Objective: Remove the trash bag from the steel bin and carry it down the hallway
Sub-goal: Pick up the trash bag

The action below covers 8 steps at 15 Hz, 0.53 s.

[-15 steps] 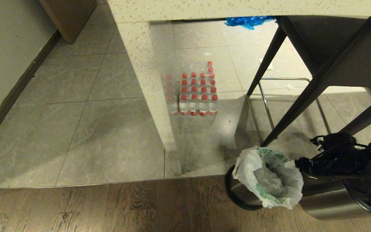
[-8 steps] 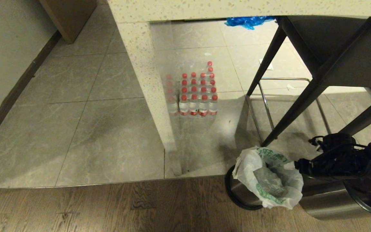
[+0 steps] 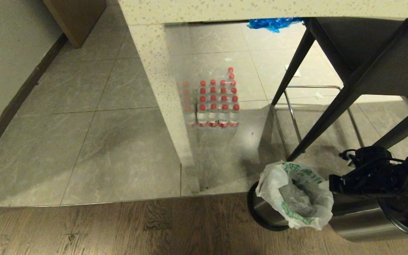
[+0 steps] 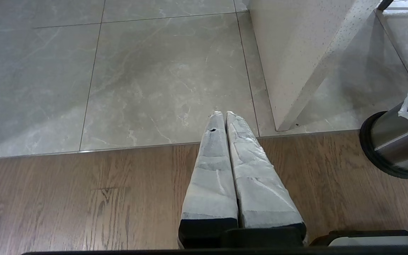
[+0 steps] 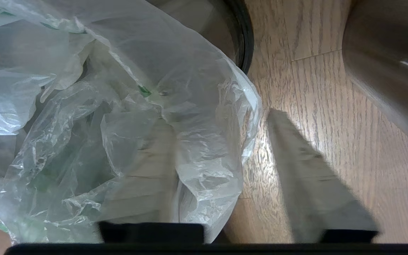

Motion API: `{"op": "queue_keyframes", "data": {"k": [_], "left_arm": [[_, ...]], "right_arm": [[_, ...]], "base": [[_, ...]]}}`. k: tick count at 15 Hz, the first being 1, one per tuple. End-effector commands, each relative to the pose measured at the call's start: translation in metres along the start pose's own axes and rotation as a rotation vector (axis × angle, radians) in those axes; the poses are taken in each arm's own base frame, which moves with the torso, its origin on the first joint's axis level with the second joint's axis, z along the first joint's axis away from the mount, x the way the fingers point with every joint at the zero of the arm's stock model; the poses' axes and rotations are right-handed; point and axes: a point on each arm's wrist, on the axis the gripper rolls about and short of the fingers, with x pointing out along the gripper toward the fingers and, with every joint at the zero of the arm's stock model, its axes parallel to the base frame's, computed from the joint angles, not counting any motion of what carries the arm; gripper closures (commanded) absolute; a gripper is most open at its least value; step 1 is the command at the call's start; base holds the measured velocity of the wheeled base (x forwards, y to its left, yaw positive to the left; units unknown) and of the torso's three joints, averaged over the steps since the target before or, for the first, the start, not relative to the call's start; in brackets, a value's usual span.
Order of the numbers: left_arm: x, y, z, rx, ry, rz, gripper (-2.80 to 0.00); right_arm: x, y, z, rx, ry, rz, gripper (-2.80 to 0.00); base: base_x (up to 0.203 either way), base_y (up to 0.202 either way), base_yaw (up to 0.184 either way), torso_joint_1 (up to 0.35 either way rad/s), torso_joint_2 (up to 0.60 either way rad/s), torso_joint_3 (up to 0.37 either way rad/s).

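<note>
While our right gripper (image 5: 221, 117) straddles the trash bag's (image 3: 298, 194) rim, one finger inside the plastic and one outside, its fingers (image 5: 310, 177) stand apart. The bag sits in the steel bin (image 3: 264, 212) on the wood floor. Our left gripper's (image 4: 222, 114) fingers are pressed together.

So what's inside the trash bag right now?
The trash bag shows crumpled clear plastic film at its mouth, plus one finger of the right gripper behind the bag's wall. Anything below is covered.
</note>
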Motion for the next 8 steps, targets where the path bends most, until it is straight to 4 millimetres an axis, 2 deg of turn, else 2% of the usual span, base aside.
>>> {"op": "queue_keyframes", "data": {"k": [1,5,8], "left_arm": [[0.0,0.0,0.0,-0.001,0.003,0.0,0.0],[0.0,0.0,0.0,-0.001,0.003,0.0,0.0],[0.0,0.0,0.0,-0.001,0.002,0.0,0.0]], "right_arm": [[0.0,0.001,0.0,-0.002,-0.003,0.003,0.0],[-0.004,0.005,0.002,-0.013,-0.011,0.01,0.0],[-0.014,0.009,0.005,-0.038,-0.028,0.012,0.0]], "base": [[0.0,0.0,0.0,0.0,0.0,0.0],[0.0,0.0,0.0,0.0,0.0,0.0],[0.0,0.0,0.0,0.0,0.0,0.0]]}}
